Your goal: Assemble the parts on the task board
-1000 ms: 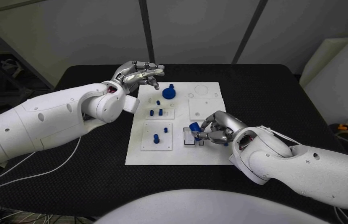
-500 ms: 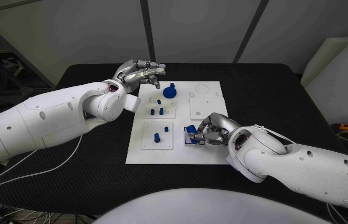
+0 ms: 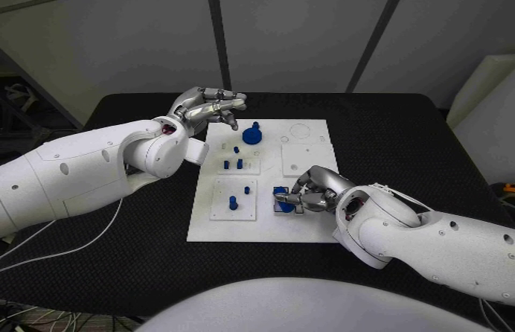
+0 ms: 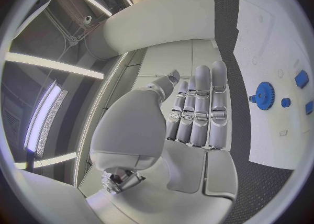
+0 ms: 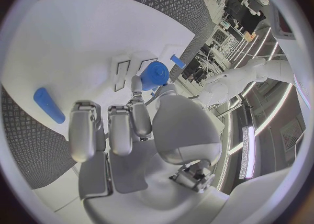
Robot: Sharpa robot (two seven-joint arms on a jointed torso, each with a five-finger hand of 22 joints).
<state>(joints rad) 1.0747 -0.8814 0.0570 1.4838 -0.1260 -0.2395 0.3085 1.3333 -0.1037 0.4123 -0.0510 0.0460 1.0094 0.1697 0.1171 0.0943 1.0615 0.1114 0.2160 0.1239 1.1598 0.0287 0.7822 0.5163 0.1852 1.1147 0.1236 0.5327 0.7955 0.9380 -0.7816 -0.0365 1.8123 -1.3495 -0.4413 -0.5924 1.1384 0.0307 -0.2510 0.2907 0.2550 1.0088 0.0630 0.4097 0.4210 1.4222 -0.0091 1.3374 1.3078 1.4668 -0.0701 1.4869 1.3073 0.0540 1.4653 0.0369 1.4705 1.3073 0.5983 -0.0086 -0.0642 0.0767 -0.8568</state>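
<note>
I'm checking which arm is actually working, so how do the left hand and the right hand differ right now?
The left hand hangs by the task board's far left corner holding nothing, fingers loosely curled; the right hand is down on the board's near part, pinching a blue part. The left hand is near the blue gear without touching it; the right hand is in contact with its piece. Both are silver hands on white arms.

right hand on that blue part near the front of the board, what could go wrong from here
The right hand pinches a blue part over the task board. Its fingers hide the seat from the head view, so it may go in crooked or slip out. The blue pegs stand close beside it and could be bumped. The left hand hovers off the board's far corner, so nothing steadies the board if it shifts.
</note>
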